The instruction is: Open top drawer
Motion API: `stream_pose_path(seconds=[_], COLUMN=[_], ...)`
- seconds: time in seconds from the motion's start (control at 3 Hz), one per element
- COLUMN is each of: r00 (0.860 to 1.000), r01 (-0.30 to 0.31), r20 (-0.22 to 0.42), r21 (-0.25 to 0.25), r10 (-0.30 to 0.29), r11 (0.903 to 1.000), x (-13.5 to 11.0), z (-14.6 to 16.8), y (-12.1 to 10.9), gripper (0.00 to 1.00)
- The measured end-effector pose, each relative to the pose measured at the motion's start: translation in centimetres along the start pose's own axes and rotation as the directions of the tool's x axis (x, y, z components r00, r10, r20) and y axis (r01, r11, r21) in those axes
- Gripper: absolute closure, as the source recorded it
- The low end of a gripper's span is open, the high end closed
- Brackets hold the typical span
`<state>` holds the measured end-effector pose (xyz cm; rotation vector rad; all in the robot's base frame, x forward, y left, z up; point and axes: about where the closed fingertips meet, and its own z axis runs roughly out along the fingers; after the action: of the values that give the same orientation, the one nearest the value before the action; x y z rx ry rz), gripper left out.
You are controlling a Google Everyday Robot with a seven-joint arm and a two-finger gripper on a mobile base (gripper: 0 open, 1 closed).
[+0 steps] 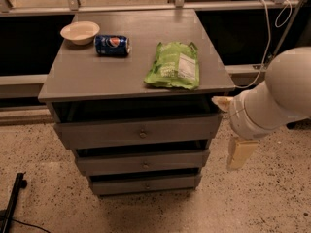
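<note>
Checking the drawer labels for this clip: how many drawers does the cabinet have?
3, stacked in the cabinet: top drawer, middle drawer below it, bottom drawer lowest. None seems hidden. The gripper hangs right of the cabinet.

Dim, warm light comes from above. The worktop is evenly lit, with deep shadow in the gaps over the drawer fronts. The pale end effector, just right of them, looks brightest, and the speckled floor is grainy.
</note>
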<state>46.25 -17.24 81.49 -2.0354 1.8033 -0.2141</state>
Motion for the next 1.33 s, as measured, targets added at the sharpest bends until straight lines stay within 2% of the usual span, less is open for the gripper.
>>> stream_pose_path(seconds=[0.67,1.33], r00=[0.995,0.991], r01=[0.025,0.057], r20=[0.096,0.116], r21=[0.027,0.062], r10=[-0.028,-0.063], r11=[0.9993,0.9965], x=[-0.1,-0.9], z=[6.3,11.5], y=[-0.5,-3.4], gripper=[0.00,0.00])
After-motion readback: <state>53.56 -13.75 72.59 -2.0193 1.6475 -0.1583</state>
